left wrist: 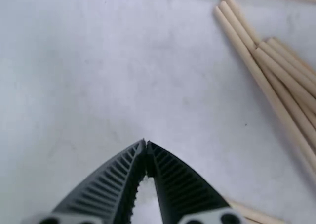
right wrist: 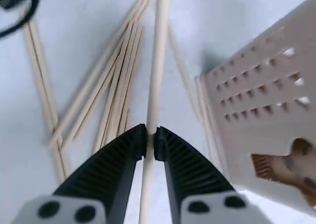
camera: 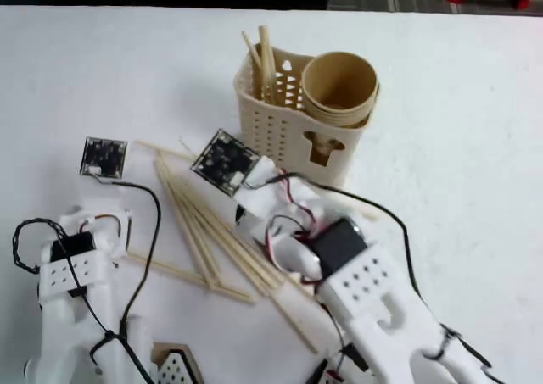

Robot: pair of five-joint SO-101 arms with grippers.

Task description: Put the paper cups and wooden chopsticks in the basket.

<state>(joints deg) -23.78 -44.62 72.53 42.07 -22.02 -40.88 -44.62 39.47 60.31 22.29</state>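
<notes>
My right pincer (right wrist: pixel 150 131) is pinching a single chopstick (right wrist: pixel 157 61) between its tips, partway along the shaft. I judge that grip is meant to carry one stick alone rather than drag the pile. Its long axis runs straight out ahead of the tips, in line with the pincer, and trails back beneath the jaws. The loose chopsticks (right wrist: pixel 116 85) lie fanned on the table (right wrist: pixel 74 16) just to one side of it, mostly near-parallel. The basket (right wrist: pixel 256 90) stands close on the tips' other side, with the paper cups (camera: pixel 339 87) already nested inside it. To drop in, the held chopstick would have to tip toward upright. My left pincer (left wrist: pixel 146 146) is pressed together on nothing, over bare table.
</notes>
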